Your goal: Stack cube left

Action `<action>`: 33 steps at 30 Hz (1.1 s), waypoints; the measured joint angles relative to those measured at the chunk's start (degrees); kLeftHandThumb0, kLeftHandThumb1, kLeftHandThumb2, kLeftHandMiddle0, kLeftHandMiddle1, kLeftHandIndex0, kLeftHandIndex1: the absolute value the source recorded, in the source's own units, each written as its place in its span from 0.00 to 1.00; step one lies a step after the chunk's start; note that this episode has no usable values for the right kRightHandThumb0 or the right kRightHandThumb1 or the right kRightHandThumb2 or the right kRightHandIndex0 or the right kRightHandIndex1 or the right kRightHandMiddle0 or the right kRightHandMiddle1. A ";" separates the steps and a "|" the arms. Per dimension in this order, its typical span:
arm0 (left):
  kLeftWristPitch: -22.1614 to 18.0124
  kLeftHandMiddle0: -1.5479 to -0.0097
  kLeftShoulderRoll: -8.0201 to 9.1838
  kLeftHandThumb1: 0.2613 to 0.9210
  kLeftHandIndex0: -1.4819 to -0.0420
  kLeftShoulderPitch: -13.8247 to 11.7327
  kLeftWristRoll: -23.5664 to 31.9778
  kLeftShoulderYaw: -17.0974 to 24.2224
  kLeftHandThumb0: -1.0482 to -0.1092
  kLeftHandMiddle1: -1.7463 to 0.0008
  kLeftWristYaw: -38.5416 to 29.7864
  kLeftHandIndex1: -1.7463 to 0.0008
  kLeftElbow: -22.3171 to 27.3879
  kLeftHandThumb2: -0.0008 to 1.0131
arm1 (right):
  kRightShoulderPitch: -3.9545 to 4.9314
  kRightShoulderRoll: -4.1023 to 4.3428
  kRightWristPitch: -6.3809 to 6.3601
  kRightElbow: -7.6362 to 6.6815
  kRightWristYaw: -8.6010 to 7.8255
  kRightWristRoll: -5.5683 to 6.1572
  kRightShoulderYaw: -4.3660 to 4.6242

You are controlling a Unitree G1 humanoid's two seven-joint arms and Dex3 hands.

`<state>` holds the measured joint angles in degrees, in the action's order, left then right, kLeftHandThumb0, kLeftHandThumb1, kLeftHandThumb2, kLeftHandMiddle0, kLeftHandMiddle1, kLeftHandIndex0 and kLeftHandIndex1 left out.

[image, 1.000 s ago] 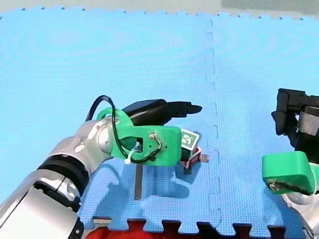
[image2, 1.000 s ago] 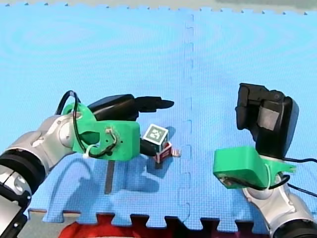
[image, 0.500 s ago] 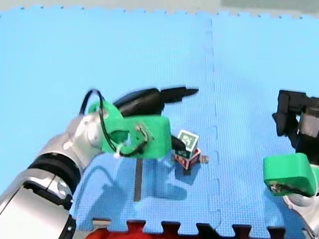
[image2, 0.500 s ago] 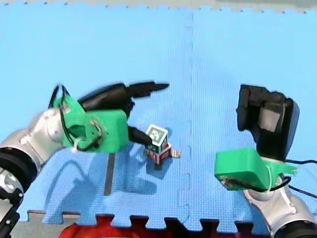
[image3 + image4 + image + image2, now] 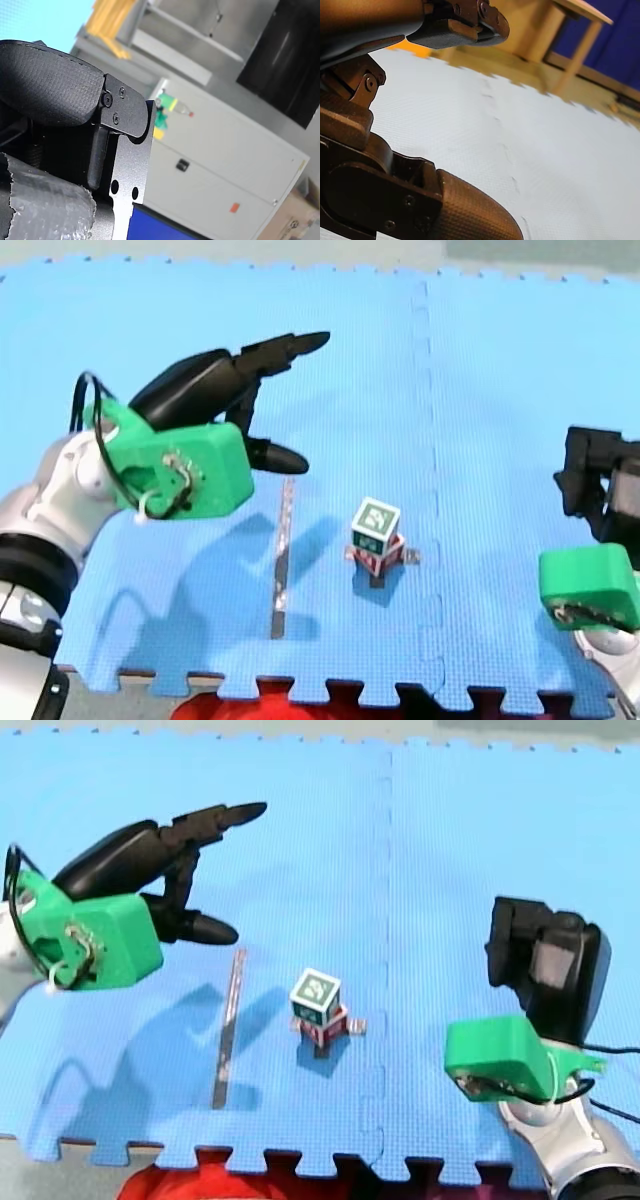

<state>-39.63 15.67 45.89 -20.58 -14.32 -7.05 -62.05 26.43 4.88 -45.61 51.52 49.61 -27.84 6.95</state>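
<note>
A green cube with a white tag on top sits on a red cube on the blue foam mat, a little right of the middle near the front. The stack stands alone, with nothing touching it. My left hand is open and raised well to the left of and behind the stack, its green wrist block toward me. My right hand is at the right edge, apart from the cubes.
A thin grey strip lies on the mat left of the stack, running front to back. A mat seam runs back from beside the cubes. Something red shows below the mat's front edge.
My left hand has let go of the green cube, which now rests on the red cube. The hand has lifted away to the left and back. The right hand has stayed put.
</note>
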 measured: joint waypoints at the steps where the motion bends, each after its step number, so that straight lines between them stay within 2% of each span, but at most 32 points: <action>1: 0.05 0.48 -0.07 0.90 0.83 -0.33 0.34 0.20 0.00 0.00 -0.18 0.99 0.04 0.00 | 0.00 0.06 -0.08 0.16 -0.12 0.07 -0.04; 3: 0.05 0.50 -0.28 0.88 0.81 -1.24 0.75 0.46 0.00 0.00 -0.18 0.98 0.03 0.00 | 0.03 0.24 -0.27 0.70 -0.26 0.26 -0.12; 6: -1.52 0.47 -1.36 0.90 0.61 -2.63 2.21 2.02 0.00 0.11 2.47 0.96 -1.72 0.00 | 0.29 0.39 -0.52 1.77 -0.52 0.48 -0.21; 7: -2.45 0.47 -2.14 0.91 0.53 -3.16 3.56 3.14 0.00 0.06 3.31 0.95 -2.95 0.00 | 0.41 0.45 -0.59 2.07 -0.68 0.51 -0.21; 8: -3.33 0.46 -3.04 0.87 0.45 -3.55 5.29 4.47 0.02 0.02 3.65 0.94 -4.21 0.00 | 0.54 0.48 -0.63 2.33 -0.97 0.57 -0.21; 9: -3.87 0.45 -3.72 0.84 0.42 -3.76 6.56 5.44 0.05 0.01 3.78 0.95 -5.04 0.00 | 0.67 0.48 -0.63 2.49 -1.24 0.63 -0.18; 10: -4.53 0.45 -4.75 0.80 0.40 -4.04 8.34 6.97 0.12 0.01 3.84 0.95 -6.18 0.00 | 0.95 0.48 -0.64 2.82 -1.75 0.74 -0.16; 11: -4.83 0.50 -5.42 0.83 0.42 -4.20 9.64 8.06 0.27 0.03 3.83 0.97 -6.90 0.02 | 1.17 0.48 -0.64 3.15 -2.23 0.93 -0.17; 13: -5.05 0.52 -6.96 0.95 0.44 -4.54 12.69 10.85 0.36 0.18 3.59 0.99 -8.64 0.03 | 1.95 0.49 -0.53 4.33 -3.85 1.50 -0.17; 14: -5.05 0.51 -7.39 0.98 0.45 -4.69 13.72 11.93 0.33 0.39 3.55 1.00 -9.36 0.20 | 2.53 0.50 -0.32 5.13 -4.73 1.74 -0.17; 15: -5.05 0.47 -7.73 0.99 0.46 -4.91 14.47 13.00 0.31 0.55 3.80 1.00 -10.22 0.28 | 3.63 0.57 0.07 6.46 -5.77 2.03 -0.18; 16: -5.03 0.43 -7.74 0.99 0.48 -5.04 14.44 13.36 0.28 0.68 4.25 1.00 -10.74 0.34 | 4.53 0.64 0.31 7.52 -6.33 2.24 -0.18; 17: -4.90 0.42 -7.56 1.00 0.49 -5.18 14.03 13.58 0.25 0.79 5.19 1.00 -11.30 0.39 | 5.87 0.73 0.64 8.89 -6.84 2.40 -0.18; 18: -4.55 0.41 -7.24 1.00 0.51 -5.25 12.99 13.38 0.24 0.85 6.64 1.00 -11.62 0.41 | 6.89 0.76 0.85 9.91 -7.12 2.48 -0.15; 21: -2.74 0.42 -6.25 1.00 0.55 -5.40 9.58 12.10 0.23 0.93 11.40 1.00 -12.00 0.42 | 8.82 0.71 1.21 11.84 -7.54 2.50 0.05; 23: -1.08 0.44 -5.73 1.00 0.59 -5.53 7.60 11.37 0.21 0.95 14.51 1.00 -12.32 0.42 | 10.31 0.73 1.62 13.55 -8.56 2.75 0.17; 25: -0.40 0.47 -5.56 1.00 0.62 -5.75 7.53 11.56 0.20 0.97 14.82 1.00 -12.74 0.43 | 11.38 0.80 2.06 14.59 -9.86 3.20 0.18; 28: -0.05 0.53 -5.60 1.00 0.67 -6.04 8.16 12.57 0.15 1.00 13.85 1.00 -13.11 0.46 | 12.29 1.02 2.19 15.48 -11.81 3.77 0.24; 33: 0.12 0.59 -6.85 1.00 0.74 -6.22 11.38 15.12 0.06 1.00 9.76 1.00 -12.83 0.55 | 12.66 1.33 2.20 16.07 -14.25 4.92 0.05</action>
<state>-39.51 8.82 39.68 -9.20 0.80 2.71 -74.88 39.09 6.21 -43.40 67.59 35.36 -22.91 7.00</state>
